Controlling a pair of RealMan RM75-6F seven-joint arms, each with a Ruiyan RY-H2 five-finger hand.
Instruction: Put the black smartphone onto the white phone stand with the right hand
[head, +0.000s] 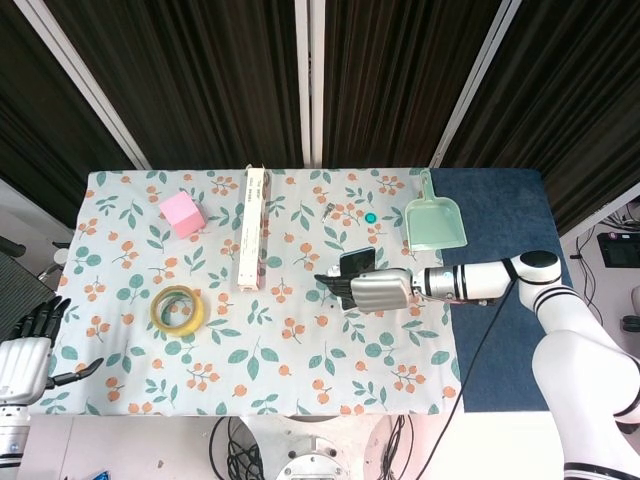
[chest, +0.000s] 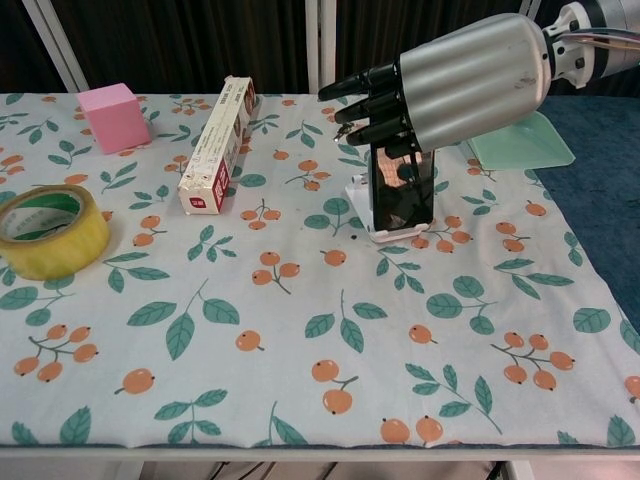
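Observation:
The black smartphone (chest: 401, 196) stands nearly upright, with its lower edge in the white phone stand (chest: 386, 234) at the table's middle right. My right hand (chest: 455, 78) reaches in from the right and grips the phone's top, its fingers (chest: 362, 103) lying across the upper front. In the head view the phone (head: 357, 260) shows just beyond the right hand (head: 378, 291), and a bit of the stand (head: 347, 304) peeks out below the fingers. The thumb is hidden. My left hand (head: 24, 353) hangs off the table's near left corner with its fingers apart, holding nothing.
A long white box (chest: 216, 142) lies left of the stand, a pink cube (chest: 114, 116) at the back left, and a yellow tape roll (chest: 46, 231) at the left edge. A green dustpan (head: 433, 220) and a small teal cap (head: 370, 216) lie behind the stand.

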